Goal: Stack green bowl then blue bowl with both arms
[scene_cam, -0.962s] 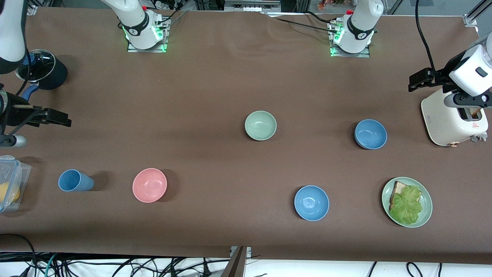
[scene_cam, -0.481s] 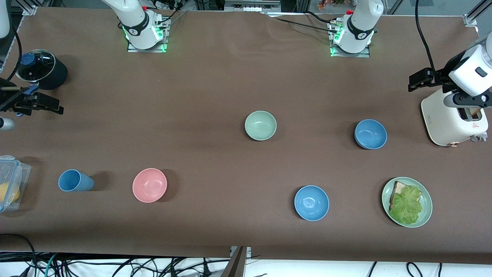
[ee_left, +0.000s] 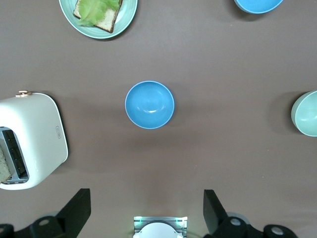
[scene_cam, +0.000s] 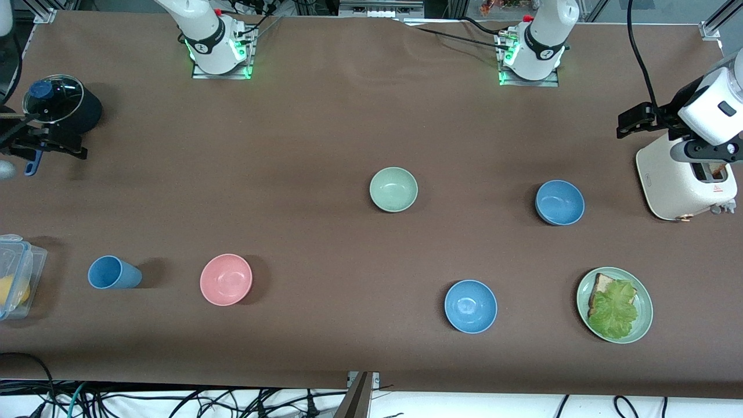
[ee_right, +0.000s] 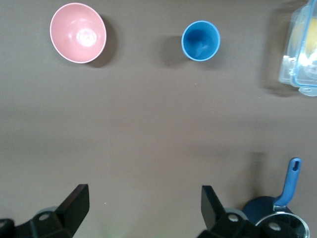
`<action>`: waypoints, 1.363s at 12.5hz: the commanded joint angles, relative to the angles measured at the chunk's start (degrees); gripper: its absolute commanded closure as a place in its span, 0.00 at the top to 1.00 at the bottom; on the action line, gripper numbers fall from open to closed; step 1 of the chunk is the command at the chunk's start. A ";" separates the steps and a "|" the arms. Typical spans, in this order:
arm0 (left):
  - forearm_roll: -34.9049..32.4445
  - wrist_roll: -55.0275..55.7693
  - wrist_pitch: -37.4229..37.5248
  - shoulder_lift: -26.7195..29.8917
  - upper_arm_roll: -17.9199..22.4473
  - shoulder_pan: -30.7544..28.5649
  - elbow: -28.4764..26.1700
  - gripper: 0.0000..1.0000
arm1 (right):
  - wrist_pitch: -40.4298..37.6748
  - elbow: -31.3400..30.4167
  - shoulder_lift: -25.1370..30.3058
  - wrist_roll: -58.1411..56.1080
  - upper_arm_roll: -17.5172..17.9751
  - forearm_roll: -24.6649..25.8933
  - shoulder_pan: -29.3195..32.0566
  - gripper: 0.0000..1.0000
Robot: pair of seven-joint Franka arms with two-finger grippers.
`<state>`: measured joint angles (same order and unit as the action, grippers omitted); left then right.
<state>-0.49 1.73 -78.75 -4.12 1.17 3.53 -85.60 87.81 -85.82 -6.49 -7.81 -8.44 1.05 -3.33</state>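
Note:
The pale mint-green bowl (scene_cam: 393,189) sits mid-table, empty; its edge shows in the left wrist view (ee_left: 306,113). The dusty blue bowl (scene_cam: 559,202) sits toward the left arm's end, beside the toaster, and also shows in the left wrist view (ee_left: 149,104). My left gripper (scene_cam: 630,122) (ee_left: 147,210) hangs open and empty in the air over the table beside the toaster, apart from both bowls. My right gripper (scene_cam: 64,150) is open and empty over the right arm's end of the table, beside the black pot (ee_right: 143,206).
A brighter sky-blue bowl (scene_cam: 471,306) and a green plate with bread and lettuce (scene_cam: 615,305) lie nearer the front camera. A white toaster (scene_cam: 685,180), pink bowl (scene_cam: 226,279), blue cup (scene_cam: 113,273), clear container (scene_cam: 14,284) and lidded black pot (scene_cam: 61,104) also stand on the table.
My right gripper has moved away from the front camera, toward the black pot. The left arm and all bowls have not moved.

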 commanded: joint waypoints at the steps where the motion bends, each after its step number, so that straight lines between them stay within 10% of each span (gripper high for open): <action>1: -0.56 0.29 0.97 -0.27 0.06 0.07 1.23 1.00 | 1.31 -2.51 2.00 -1.76 1.59 2.99 1.04 1.00; 8: -0.74 -0.67 -2.27 -8.97 2.25 -3.34 0.79 1.00 | 0.79 -0.23 0.25 -2.03 1.41 3.26 0.61 1.00; 14: -0.83 -9.90 -40.10 -4.49 2.17 -10.38 -35.37 1.00 | 0.87 0.31 -0.37 -2.03 1.24 2.91 0.69 1.00; 17: -0.65 -9.64 -54.38 -8.70 2.17 -10.47 -43.58 1.00 | 0.96 0.31 -0.46 -2.03 1.32 2.82 0.60 1.00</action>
<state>-0.51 -7.25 -127.86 -13.35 3.48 -6.92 -124.53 88.76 -86.46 -6.56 -9.10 -7.72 3.23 -3.23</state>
